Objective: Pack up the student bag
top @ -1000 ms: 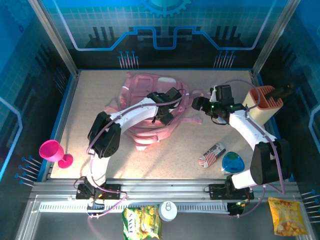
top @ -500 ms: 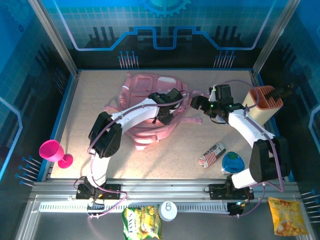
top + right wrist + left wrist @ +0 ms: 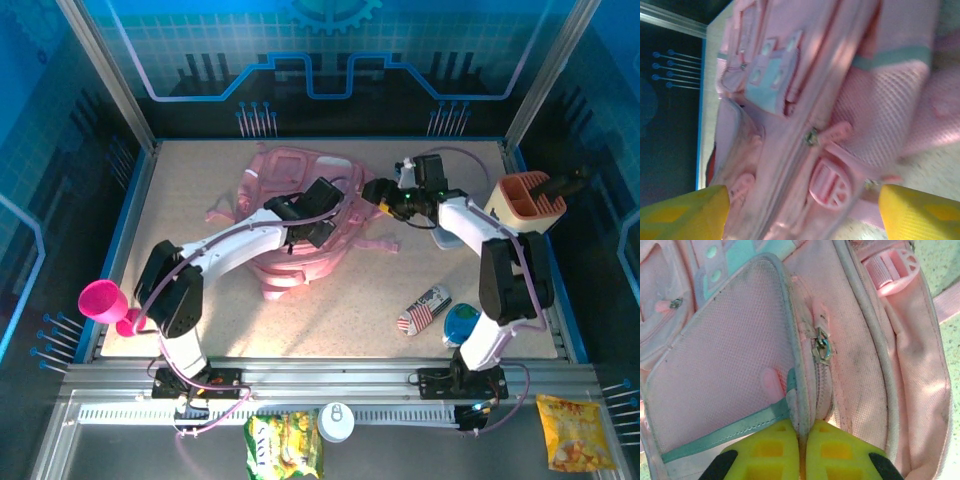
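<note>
Student bag lies flat at the far middle of the table, the biggest item there. It is soft pink fabric with paler front pockets, grubby grey piping, a pale blue patch on the front and loose straps trailing right. My left pincer is clamped tight on it, pinching the piped ridge between the mesh pocket and the zip track. The mesh pocket has a teal trim band. A metal zip pull sits just beyond my fingertips. My right pincer stands wide at the bag's right edge, gripping nothing, with a round pink buckle between its yellow fingers.
</note>
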Robot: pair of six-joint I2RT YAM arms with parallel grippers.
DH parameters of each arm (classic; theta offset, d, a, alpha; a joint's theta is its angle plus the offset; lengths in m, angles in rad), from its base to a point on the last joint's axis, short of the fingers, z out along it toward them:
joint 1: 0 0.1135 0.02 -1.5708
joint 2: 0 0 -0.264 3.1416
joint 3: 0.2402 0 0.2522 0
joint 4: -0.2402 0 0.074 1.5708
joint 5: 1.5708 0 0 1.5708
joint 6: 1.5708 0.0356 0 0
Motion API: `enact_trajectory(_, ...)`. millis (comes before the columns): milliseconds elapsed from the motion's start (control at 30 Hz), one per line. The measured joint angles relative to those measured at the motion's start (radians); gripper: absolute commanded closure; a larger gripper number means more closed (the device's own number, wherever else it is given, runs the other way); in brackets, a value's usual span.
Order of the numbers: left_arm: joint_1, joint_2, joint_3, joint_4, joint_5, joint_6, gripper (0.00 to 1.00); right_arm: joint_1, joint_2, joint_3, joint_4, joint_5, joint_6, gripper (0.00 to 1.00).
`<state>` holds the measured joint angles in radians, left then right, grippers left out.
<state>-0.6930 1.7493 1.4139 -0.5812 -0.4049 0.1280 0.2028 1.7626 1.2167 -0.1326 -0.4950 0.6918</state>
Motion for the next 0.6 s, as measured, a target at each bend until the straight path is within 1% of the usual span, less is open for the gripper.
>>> enact_trajectory(133,0.034,-0.049,-0.037,0.034,0.050,-0.026,1.00,0.017,0.100,0.093,0.045,-0.053,0.002,0.19)
enact_trajectory(300,0.090,-0.107,-0.065,0.046,0.155,-0.051,1.00,0.040,0.186,0.166,0.055,-0.068,-0.002,0.19)
enact_trajectory(467,0.129,-0.138,-0.080,0.049,0.223,-0.068,1.00,0.050,0.221,0.183,0.068,-0.106,-0.004,0.18)
enact_trajectory(600,0.150,-0.150,-0.096,0.057,0.270,-0.078,1.00,0.050,0.226,0.179,0.096,-0.175,-0.011,0.19)
